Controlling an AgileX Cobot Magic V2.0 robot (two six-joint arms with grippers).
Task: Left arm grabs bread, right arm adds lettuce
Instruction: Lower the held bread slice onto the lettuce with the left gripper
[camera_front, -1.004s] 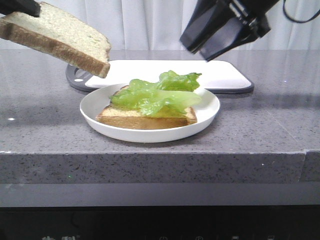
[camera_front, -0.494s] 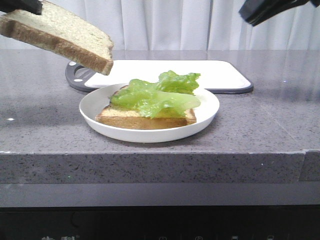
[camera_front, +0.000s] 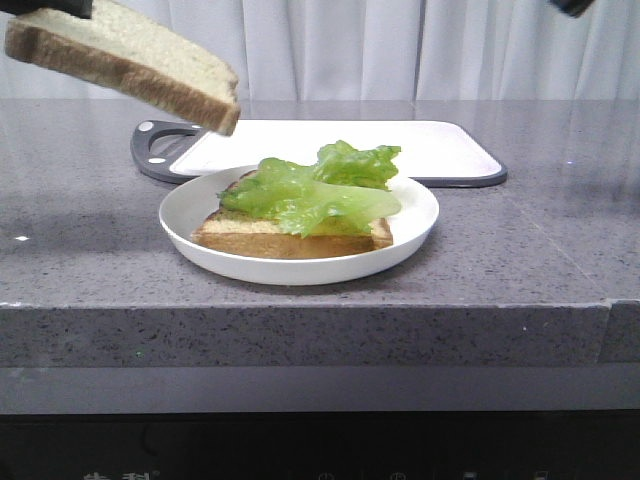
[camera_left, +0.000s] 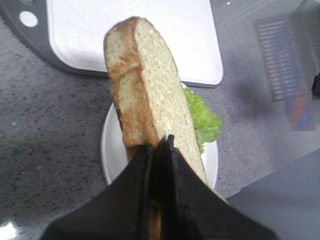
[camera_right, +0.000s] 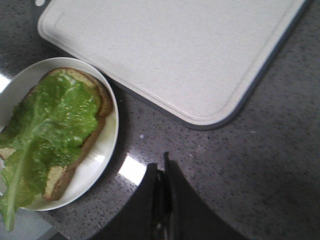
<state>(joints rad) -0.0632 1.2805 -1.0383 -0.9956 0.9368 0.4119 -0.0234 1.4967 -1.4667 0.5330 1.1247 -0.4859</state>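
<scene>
The bread (camera_front: 120, 55), a thick slice with a dark brown crust, hangs tilted in the air above and left of the white plate (camera_front: 180, 215). My left gripper (camera_left: 159, 145) is shut on its near edge. In the left wrist view the bread (camera_left: 145, 85) stands edge-on over the plate. The lettuce (camera_front: 310, 190) lies spread on a second slice (camera_front: 290, 242) in the plate. My right gripper (camera_right: 161, 162) is shut with nothing in it, high over the counter beside the plate (camera_right: 107, 145) and apart from the lettuce (camera_right: 50, 130).
A white cutting board (camera_front: 440, 145) with a dark grey rim lies behind the plate. The grey speckled counter's front edge (camera_front: 320, 305) runs just in front of the plate. White curtains hang at the back.
My right arm has lifted up and to the right, almost out of the front view. The held bread has shifted slightly right and upward. The lettuce stays on the plate.
</scene>
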